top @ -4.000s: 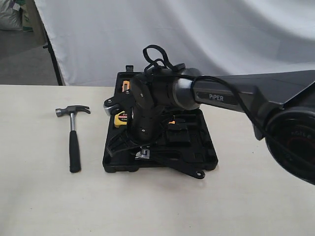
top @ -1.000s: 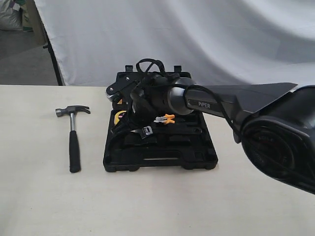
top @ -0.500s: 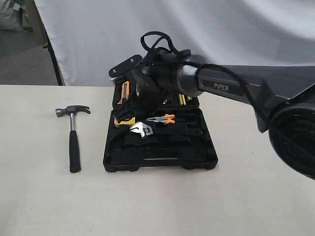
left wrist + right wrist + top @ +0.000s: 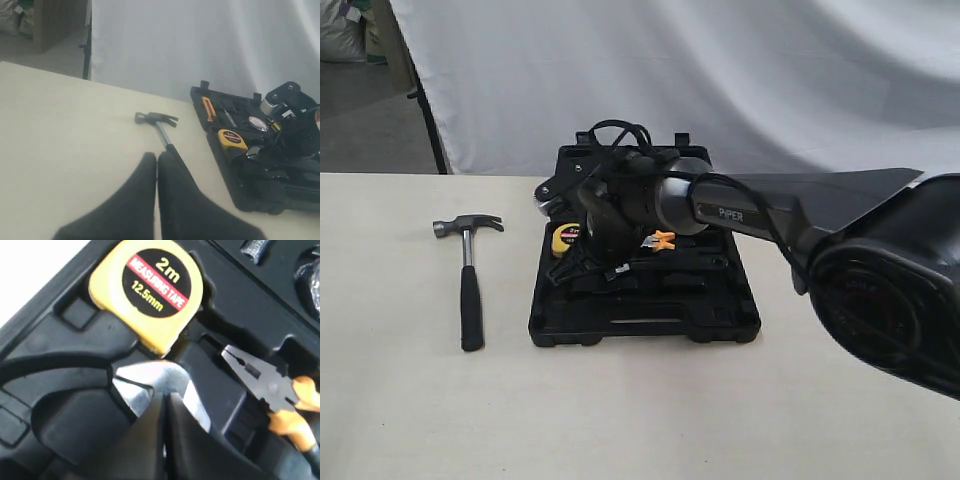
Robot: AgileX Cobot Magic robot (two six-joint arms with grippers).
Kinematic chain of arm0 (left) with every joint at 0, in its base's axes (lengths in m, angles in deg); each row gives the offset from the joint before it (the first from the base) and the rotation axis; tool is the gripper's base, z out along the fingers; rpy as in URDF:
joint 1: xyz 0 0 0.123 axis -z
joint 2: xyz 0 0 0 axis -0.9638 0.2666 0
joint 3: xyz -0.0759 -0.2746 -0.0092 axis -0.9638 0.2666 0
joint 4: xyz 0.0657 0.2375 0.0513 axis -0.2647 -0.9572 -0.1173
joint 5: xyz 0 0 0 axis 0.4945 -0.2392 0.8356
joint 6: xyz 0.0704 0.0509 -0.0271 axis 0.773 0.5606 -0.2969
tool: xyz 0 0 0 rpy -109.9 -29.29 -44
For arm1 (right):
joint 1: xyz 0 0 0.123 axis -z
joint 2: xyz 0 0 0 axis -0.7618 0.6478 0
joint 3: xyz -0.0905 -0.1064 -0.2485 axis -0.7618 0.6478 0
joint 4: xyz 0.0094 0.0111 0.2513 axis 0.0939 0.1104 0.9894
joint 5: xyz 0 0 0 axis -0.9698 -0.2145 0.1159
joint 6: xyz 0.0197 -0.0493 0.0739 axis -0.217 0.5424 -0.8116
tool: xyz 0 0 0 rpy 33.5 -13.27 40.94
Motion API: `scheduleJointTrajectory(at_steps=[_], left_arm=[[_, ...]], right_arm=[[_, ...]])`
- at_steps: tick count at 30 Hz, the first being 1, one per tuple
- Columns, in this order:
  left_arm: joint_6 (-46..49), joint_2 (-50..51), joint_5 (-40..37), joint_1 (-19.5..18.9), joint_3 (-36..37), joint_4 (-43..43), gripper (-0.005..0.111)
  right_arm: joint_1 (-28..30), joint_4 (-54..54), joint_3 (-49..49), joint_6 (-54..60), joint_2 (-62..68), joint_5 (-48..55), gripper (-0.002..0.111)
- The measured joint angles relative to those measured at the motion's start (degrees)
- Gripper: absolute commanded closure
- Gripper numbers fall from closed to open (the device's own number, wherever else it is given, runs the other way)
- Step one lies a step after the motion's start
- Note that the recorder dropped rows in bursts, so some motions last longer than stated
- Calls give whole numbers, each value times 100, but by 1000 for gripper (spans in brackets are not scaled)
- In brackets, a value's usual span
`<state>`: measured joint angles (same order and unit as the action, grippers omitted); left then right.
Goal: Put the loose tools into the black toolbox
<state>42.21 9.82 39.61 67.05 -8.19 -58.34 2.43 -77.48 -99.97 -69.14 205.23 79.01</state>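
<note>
The black toolbox (image 4: pixel 650 322) lies open on the table, with a yellow tape measure (image 4: pixel 564 238) and orange-handled pliers (image 4: pixel 663 240) in it. My right gripper (image 4: pixel 596 262) is down inside the box. Its shut tips (image 4: pixel 166 398) rest against the silver wrench head (image 4: pixel 142 382), beside the tape measure (image 4: pixel 150 287) and the pliers (image 4: pixel 265 382); nothing is between the fingers. A hammer (image 4: pixel 470 290) lies loose on the table left of the box. My left gripper (image 4: pixel 157 157) is shut and empty, well short of the hammer, whose steel head (image 4: pixel 156 119) shows beyond the tips.
A white cloth backdrop hangs behind the table. The open lid at the back of the toolbox (image 4: pixel 260 200) holds an orange-handled tool (image 4: pixel 208 108) and other small tools. The right arm (image 4: pixel 770 215) stretches across the box from the right.
Half a second ago the right wrist was raised above the box with the wrench lying uncovered; now it has moved across onto the wrench. Hammer and left gripper are where they were.
</note>
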Motion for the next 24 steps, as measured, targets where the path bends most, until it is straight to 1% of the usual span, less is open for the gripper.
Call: scheduleJointTrajectory(at_steps=[5,9,11,14,17,20,24], left_arm=[[0,0,0,0,0,0,106],[0,0,0,0,0,0,106],[0,0,0,0,0,0,106],[0,0,0,0,0,0,106],[0,0,0,0,0,0,106],[0,0,0,0,0,0,106],[0,0,0,0,0,0,106]], right_arm=[[-4,75,-25,40,-189,484,109],[7,75,-25,36,-713,497,109],[56,75,-25,16,-768,449,109],[169,75,-25,-85,-578,274,109],[319,123,-60,-329,7,240,109],[285,52,-190,9,131,447,109],[272,104,-149,170,25,654,109]])
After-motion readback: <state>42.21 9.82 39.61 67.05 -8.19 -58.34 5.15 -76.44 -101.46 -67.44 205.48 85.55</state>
